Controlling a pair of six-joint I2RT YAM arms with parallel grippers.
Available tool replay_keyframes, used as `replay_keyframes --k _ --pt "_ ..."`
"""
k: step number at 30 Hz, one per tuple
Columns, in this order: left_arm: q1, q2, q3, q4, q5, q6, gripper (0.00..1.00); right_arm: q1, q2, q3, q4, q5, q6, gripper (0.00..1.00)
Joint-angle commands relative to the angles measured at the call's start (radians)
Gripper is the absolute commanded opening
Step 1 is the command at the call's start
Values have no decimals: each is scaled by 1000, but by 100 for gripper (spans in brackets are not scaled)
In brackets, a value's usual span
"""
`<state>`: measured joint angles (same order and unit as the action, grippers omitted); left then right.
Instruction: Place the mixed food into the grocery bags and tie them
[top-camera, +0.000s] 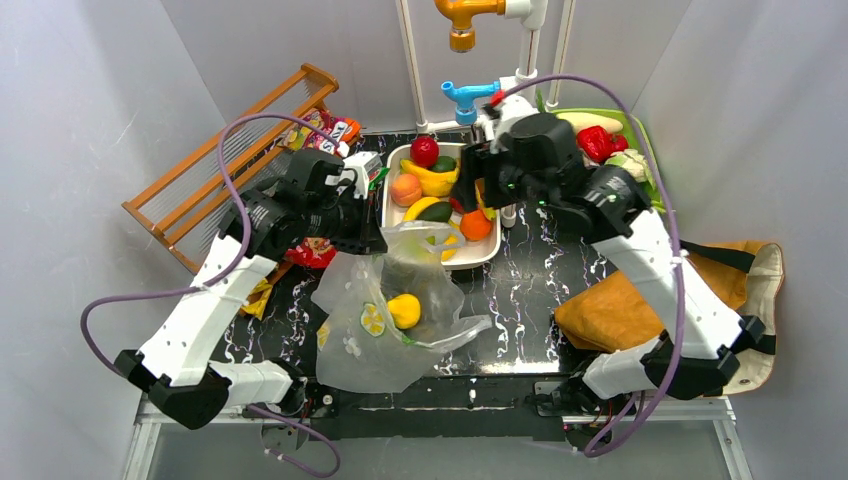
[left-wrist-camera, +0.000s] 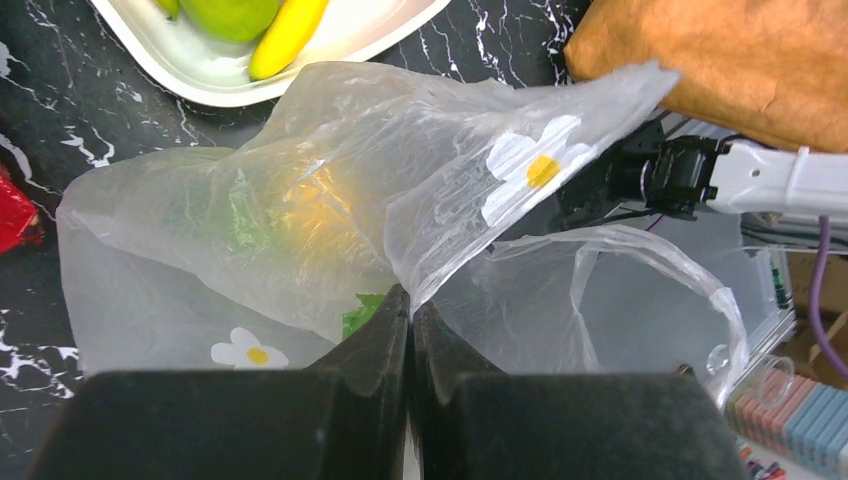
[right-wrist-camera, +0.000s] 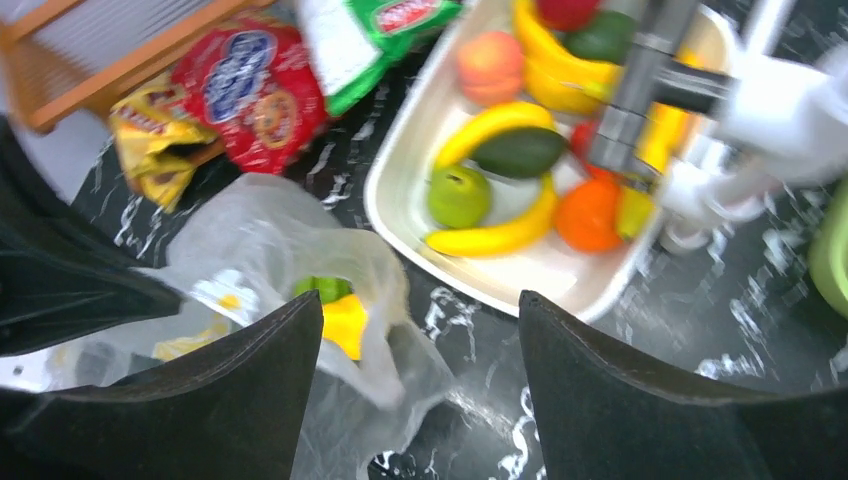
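Two black fingers of the left gripper (left-wrist-camera: 410, 305) were pinched together on the rim of the clear thin flower-printed plastic bag (left-wrist-camera: 300, 220), which was set just beside the white oblong tray (top-camera: 480, 252). A yellow toy lemon (top-camera: 404, 310) (with something green, unidentifiable) was seen inside it; the right gripper (right-wrist-camera: 420, 300) was held spread wide above the tray.
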<state>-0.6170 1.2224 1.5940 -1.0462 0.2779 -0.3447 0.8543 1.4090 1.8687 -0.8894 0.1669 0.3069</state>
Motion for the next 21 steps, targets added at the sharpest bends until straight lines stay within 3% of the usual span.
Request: replay_keyframes --k 1,7,12,21 --pt "11 7 33 42 26 -85 0 -140 -116 -41 -86 88 120 79" --pt "16 17 27 64 30 -134 0 -391 -80 -65 -194 26 182 78" --pt "20 10 39 28 -19 -142 0 -597 36 -67 -247 -144 197 75" --pt "22 -25 84 -49 -213 -133 0 -792 304 51 -278 -225 163 73"
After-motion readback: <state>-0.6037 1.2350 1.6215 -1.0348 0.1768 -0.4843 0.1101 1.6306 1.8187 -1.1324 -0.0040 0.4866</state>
